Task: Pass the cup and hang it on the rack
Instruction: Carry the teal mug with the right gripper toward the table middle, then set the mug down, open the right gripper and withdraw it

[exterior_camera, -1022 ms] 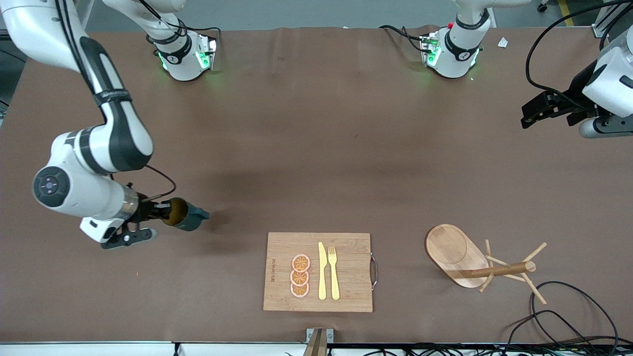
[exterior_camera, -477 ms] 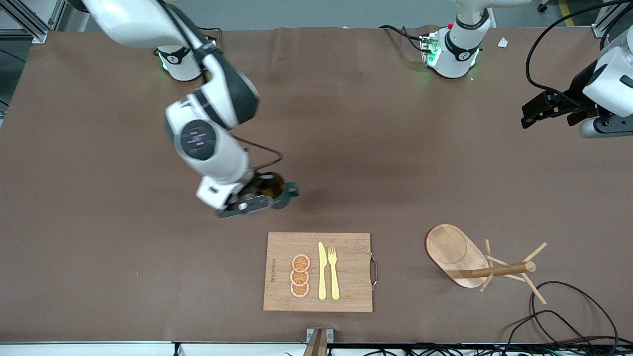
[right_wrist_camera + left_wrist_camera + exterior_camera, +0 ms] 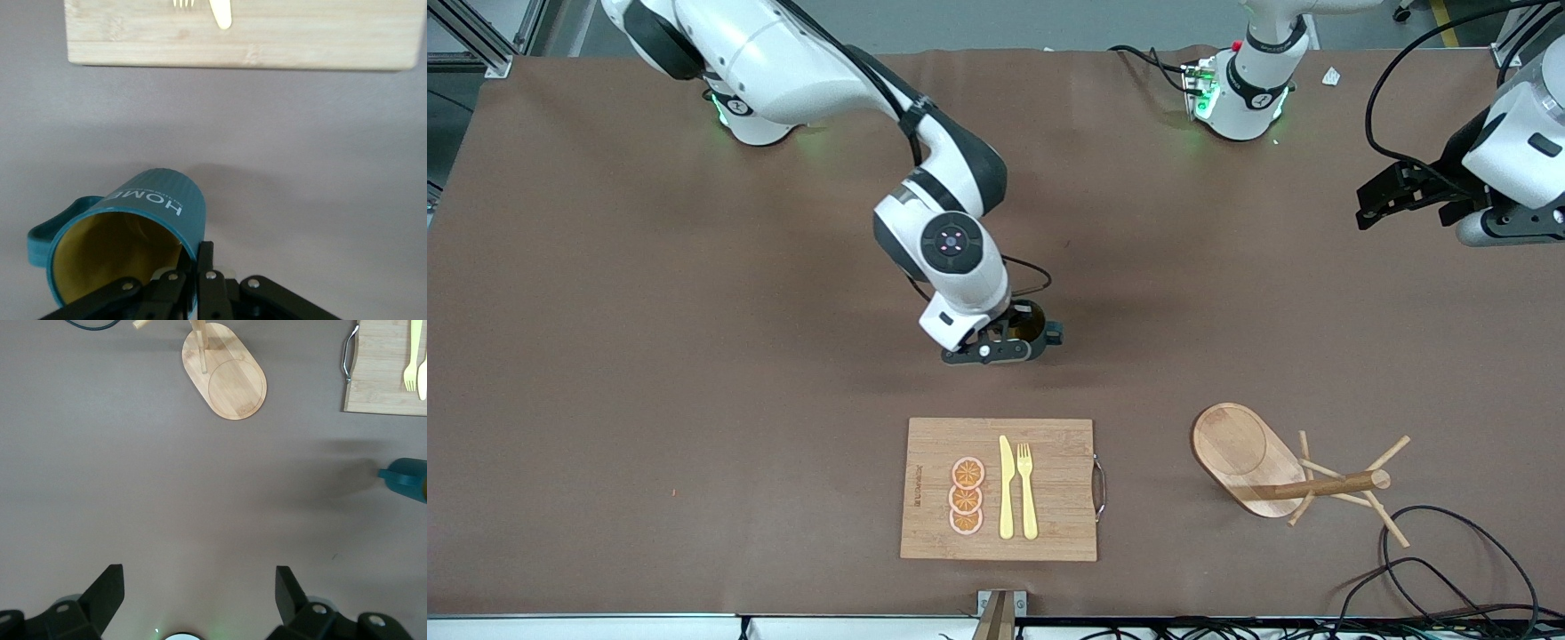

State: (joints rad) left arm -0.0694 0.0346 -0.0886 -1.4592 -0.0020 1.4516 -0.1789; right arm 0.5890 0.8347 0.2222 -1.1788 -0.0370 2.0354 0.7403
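The teal cup (image 3: pixel 1042 329) hangs tilted over the middle of the table, over bare brown mat close to the cutting board's farther edge. My right gripper (image 3: pixel 1016 343) is shut on its rim, one finger inside the yellow interior and one outside. The right wrist view shows the cup (image 3: pixel 143 217) with the word HOME on it, pinched by the right gripper (image 3: pixel 197 259). The wooden rack (image 3: pixel 1280 471) stands at the left arm's end of the table, near the front edge. My left gripper (image 3: pixel 1385 197) waits open above that end; its wrist view sees the rack's oval base (image 3: pixel 227 377), the cup (image 3: pixel 408 479) and the left gripper (image 3: pixel 200 593).
A bamboo cutting board (image 3: pixel 1058 484) with a metal handle lies near the front edge, carrying orange slices (image 3: pixel 966 496), a yellow knife (image 3: pixel 1006 487) and a fork (image 3: pixel 1027 489). Black cables (image 3: pixel 1432 569) loop at the front corner beside the rack.
My right arm has swung the cup from the right arm's end of the table to the middle. The left gripper has shifted only slightly.
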